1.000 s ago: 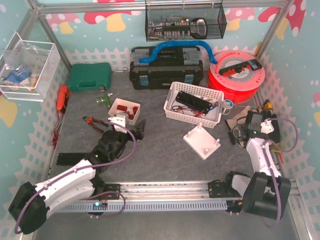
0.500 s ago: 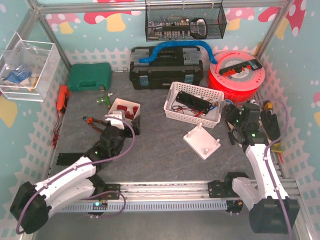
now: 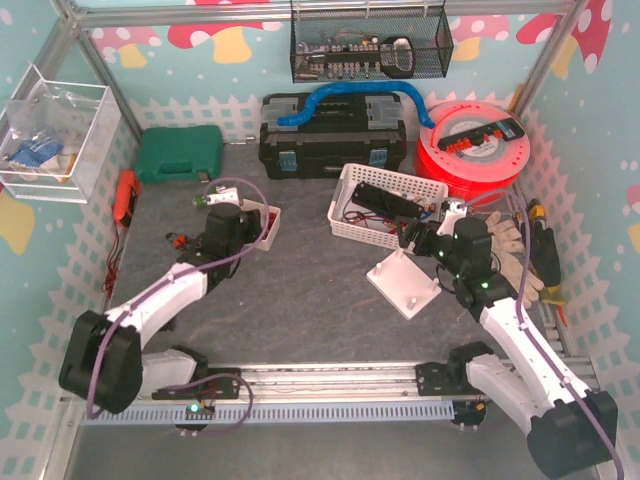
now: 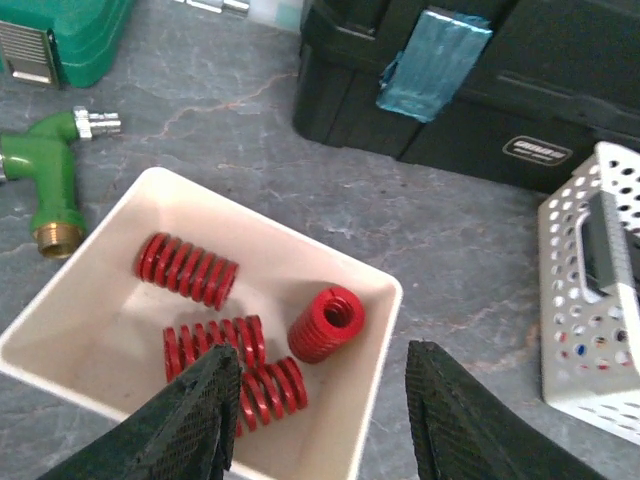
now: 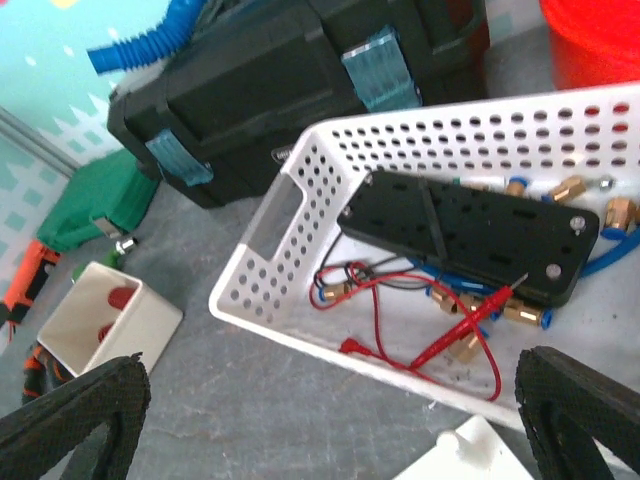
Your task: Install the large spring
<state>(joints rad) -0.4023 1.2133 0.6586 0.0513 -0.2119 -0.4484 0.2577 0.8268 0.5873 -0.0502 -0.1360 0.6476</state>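
A small white box holds several red springs; the thickest one lies tilted near its right wall, its bore facing up. My left gripper hovers above the box's near right corner with its jaws apart, one finger over the springs and the other over the table, touching none. From above, the box sits by the left gripper. The white peg base lies mid-table, with my right gripper wide open and empty above its far edge.
A white perforated basket of wires and brass fittings stands beyond the base. Behind are a black toolbox, a green case and a red cable reel. A green fitting lies left of the box; gloves lie right.
The left arm reached forward over the spring box and its jaws narrowed. The right arm swung left toward the basket and peg base while its jaws opened wide.
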